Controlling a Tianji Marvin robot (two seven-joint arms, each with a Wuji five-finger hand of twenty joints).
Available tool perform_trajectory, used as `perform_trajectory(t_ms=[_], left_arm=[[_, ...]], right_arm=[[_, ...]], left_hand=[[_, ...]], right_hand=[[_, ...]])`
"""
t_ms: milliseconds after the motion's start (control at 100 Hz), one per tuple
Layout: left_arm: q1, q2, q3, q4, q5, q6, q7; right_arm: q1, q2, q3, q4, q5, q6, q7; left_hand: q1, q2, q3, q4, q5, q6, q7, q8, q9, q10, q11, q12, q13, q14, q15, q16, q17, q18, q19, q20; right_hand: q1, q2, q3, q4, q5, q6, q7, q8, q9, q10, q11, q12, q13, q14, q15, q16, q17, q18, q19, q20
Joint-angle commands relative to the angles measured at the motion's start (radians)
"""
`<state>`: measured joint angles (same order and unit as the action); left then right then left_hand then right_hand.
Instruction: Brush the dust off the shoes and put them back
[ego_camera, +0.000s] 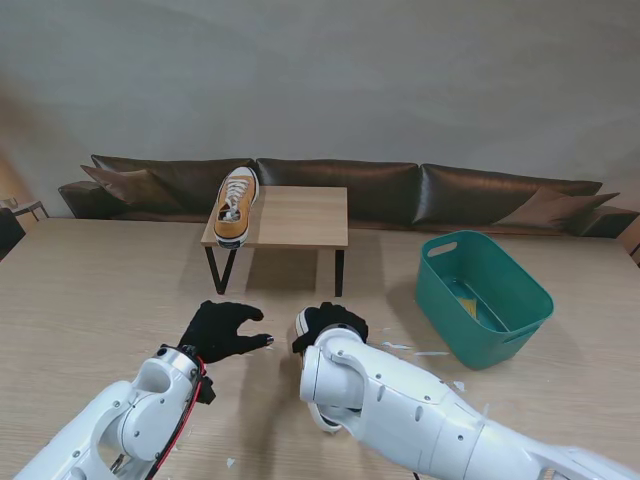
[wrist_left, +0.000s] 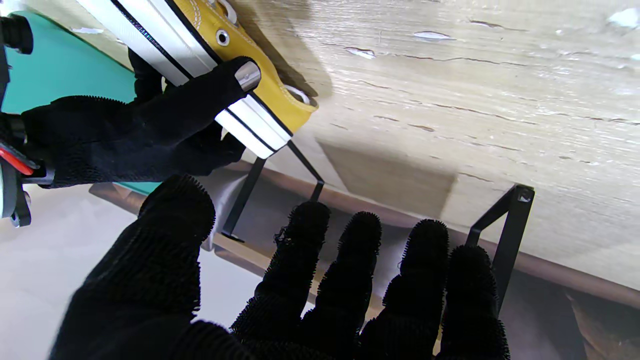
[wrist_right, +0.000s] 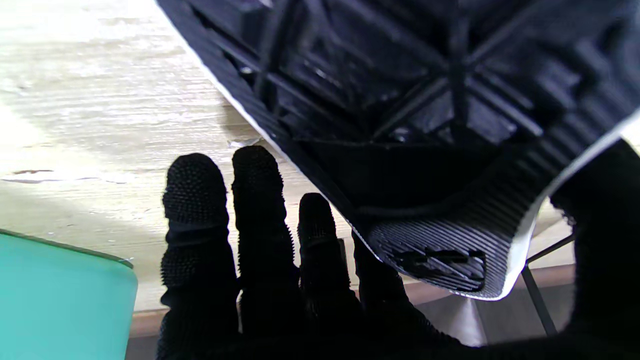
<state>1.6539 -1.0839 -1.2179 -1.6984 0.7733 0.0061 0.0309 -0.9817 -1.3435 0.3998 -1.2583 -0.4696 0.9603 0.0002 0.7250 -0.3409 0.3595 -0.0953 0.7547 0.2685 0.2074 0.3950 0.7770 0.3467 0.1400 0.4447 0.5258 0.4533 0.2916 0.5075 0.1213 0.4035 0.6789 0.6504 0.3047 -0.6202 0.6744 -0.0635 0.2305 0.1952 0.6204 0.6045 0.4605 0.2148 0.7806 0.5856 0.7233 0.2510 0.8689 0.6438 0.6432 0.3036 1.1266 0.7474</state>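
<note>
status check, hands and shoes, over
Right hand closing on a yellow shoe, sole toward its palm. Left hand open, beside it. Second shoe on the small table. Nothing in the way.

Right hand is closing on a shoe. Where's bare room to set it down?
Free: right half of the small stand, beside the yellow shoe; big table left of the left hand. Crowded: gap between that hand and the right hand with its shoe; white scraps litter the patch by the green bin.
</note>
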Motion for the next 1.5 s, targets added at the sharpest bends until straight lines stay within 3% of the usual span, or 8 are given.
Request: perform_trajectory(t_ms=[0, 270, 330, 370, 430, 790, 1060, 1490], left_arm=[[0.000, -0.005, 0.002, 0.003, -0.008, 0.014, -0.021], [-0.015, -0.007, 0.015, 0.022, -0.039, 0.042, -0.035], [-0.018, -0.007, 0.018, 0.024, -0.040, 0.043, -0.037], [-0.019, -0.007, 0.020, 0.024, -0.039, 0.043, -0.038], [-0.019, -0.006, 0.020, 0.026, -0.039, 0.041, -0.038], [-0.018, -0.010, 0.022, 0.042, -0.049, 0.071, -0.025], [-0.024, -0.012, 0.024, 0.060, -0.063, 0.083, -0.022], [-0.082, -0.035, 0.071, 0.129, -0.203, 0.132, -0.003]], right_arm=[[-0.033, -0.018, 0.006, 0.018, -0.027, 0.052, 0.027], [-0.018, -0.031, -0.040, 0.063, 0.010, 0.046, -0.018], [-0.033, -0.038, -0.030, 0.068, -0.008, 0.048, -0.046], [-0.049, -0.045, -0.013, 0.071, -0.016, 0.050, -0.073], [-0.063, -0.047, 0.001, 0.067, -0.024, 0.051, -0.091], [-0.126, -0.002, 0.092, -0.056, 0.000, 0.012, -0.103], [-0.171, 0.021, 0.148, -0.120, 0.003, -0.046, -0.120], [-0.290, -0.004, 0.299, -0.222, 0.008, -0.128, -0.313]], left_hand=[[0.008, 0.036, -0.019, 0.034, 0.010, 0.012, 0.001, 0.006, -0.013, 0.015, -0.007, -0.007, 0.003, 0.016, -0.019, 0.003, -0.023, 0.026, -0.026, 0.019], [0.017, 0.044, -0.018, 0.034, 0.011, 0.018, -0.001, 0.006, -0.027, 0.026, -0.011, -0.009, -0.012, 0.020, -0.026, 0.003, -0.038, 0.021, -0.054, 0.025], [0.017, 0.045, -0.019, 0.034, 0.010, 0.018, -0.001, 0.006, -0.028, 0.026, -0.010, -0.009, -0.013, 0.018, -0.026, 0.003, -0.038, 0.021, -0.059, 0.027], [0.016, 0.046, -0.020, 0.034, 0.010, 0.018, -0.002, 0.006, -0.031, 0.027, -0.011, -0.009, -0.013, 0.019, -0.027, 0.004, -0.038, 0.022, -0.062, 0.029], [0.017, 0.047, -0.021, 0.035, 0.008, 0.016, -0.002, 0.006, -0.031, 0.028, -0.011, -0.009, -0.014, 0.018, -0.027, 0.004, -0.037, 0.022, -0.065, 0.031], [0.028, 0.054, -0.020, 0.036, -0.002, 0.028, -0.009, 0.003, -0.033, 0.044, -0.011, -0.009, -0.019, 0.032, -0.030, 0.006, -0.038, 0.022, -0.085, 0.045], [0.028, 0.059, -0.022, 0.036, -0.005, 0.030, -0.012, 0.002, -0.036, 0.045, -0.012, -0.010, -0.021, 0.031, -0.032, 0.008, -0.037, 0.022, -0.100, 0.057], [0.036, 0.038, -0.017, 0.034, -0.063, 0.036, -0.041, -0.013, -0.070, 0.058, -0.017, -0.014, -0.048, 0.046, -0.051, 0.010, -0.025, 0.021, -0.196, 0.098]], right_hand=[[0.114, -0.013, 0.004, 0.019, 0.108, -0.059, 0.146, 0.032, 0.045, -0.008, 0.054, 0.045, 0.051, -0.018, 0.085, 0.038, -0.323, -0.016, 0.097, 0.038], [0.182, -0.089, 0.053, 0.033, 0.324, -0.069, 0.290, 0.086, 0.236, -0.064, 0.165, 0.164, 0.218, -0.106, 0.307, 0.113, -0.201, -0.039, 0.260, 0.063], [0.112, -0.215, 0.469, -0.054, 0.451, -0.079, 0.349, 0.102, 0.373, -0.101, 0.190, 0.188, 0.342, -0.155, 0.361, 0.111, -0.093, -0.042, 0.320, 0.056], [0.159, -0.295, 0.538, -0.204, 0.520, -0.115, 0.449, -0.009, 0.472, -0.122, 0.203, 0.203, 0.430, -0.181, 0.388, 0.107, -0.016, -0.039, 0.357, 0.039], [0.217, -0.354, 0.552, -0.275, 0.588, -0.188, 0.580, -0.093, 0.596, -0.150, 0.209, 0.232, 0.539, -0.213, 0.413, 0.107, 0.079, -0.039, 0.394, 0.023], [0.217, -0.166, 0.614, -0.247, 0.508, -0.101, 0.710, -0.002, 0.731, -0.168, 0.149, 0.264, 0.594, -0.271, 0.546, 0.188, 0.259, -0.040, 0.457, 0.012], [0.253, -0.042, 0.572, -0.261, 0.375, 0.041, 0.744, 0.158, 0.531, -0.102, 0.146, 0.218, 0.513, -0.161, 0.350, 0.107, 0.052, -0.026, 0.375, 0.042], [0.267, -0.157, 0.669, -0.271, 0.465, 0.072, 0.789, 0.024, 0.572, -0.064, 0.024, 0.088, 0.585, -0.170, 0.178, 0.076, 0.156, -0.002, 0.327, -0.003]])
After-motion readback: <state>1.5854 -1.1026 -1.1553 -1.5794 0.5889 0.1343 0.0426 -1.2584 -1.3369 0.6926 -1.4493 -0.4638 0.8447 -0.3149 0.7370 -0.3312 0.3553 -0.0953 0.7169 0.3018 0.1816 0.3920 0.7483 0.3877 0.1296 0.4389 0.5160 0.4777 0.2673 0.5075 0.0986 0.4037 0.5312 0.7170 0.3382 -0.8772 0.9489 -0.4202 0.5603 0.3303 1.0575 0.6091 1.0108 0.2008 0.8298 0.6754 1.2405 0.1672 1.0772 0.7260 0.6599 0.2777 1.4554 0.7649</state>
